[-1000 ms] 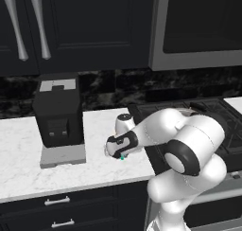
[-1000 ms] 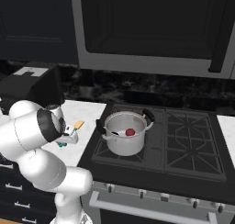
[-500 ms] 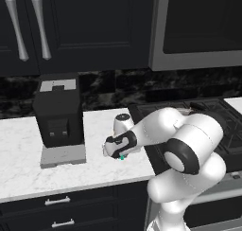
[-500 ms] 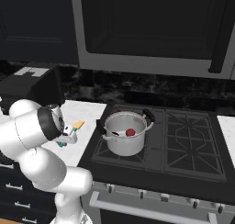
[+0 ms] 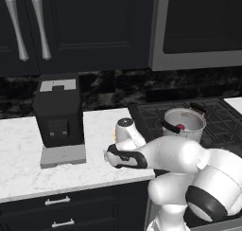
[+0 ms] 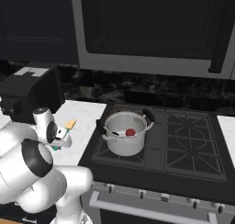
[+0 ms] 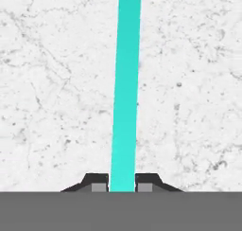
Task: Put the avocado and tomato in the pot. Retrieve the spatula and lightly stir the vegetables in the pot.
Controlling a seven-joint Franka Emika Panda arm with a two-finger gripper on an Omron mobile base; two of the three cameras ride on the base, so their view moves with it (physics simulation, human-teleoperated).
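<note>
In the hand view the spatula's [image 7: 126,83] teal handle runs straight up from between my gripper's [image 7: 122,187] two fingertips, which press on it from both sides just above the white marble. The right base view shows the yellow-orange head [image 6: 69,124] just beyond my gripper [image 6: 58,144]. In the left base view the gripper [image 5: 112,155] is low over the counter, left of the stove. The steel pot [image 6: 123,142] [image 5: 184,126] stands on the front left burner with the tomato [image 6: 130,132] [image 5: 180,127] inside. I cannot make out the avocado.
A black coffee machine [image 5: 59,111] [image 6: 27,92] stands on the marble counter [image 5: 23,159] to the left of my hand. The black stove [image 6: 188,140] lies to the right, under a microwave. Dark cabinets hang above.
My elbow and upper arm have sunk lower, uncovering the pot in the left base view. The hand has stayed at the spatula handle.
</note>
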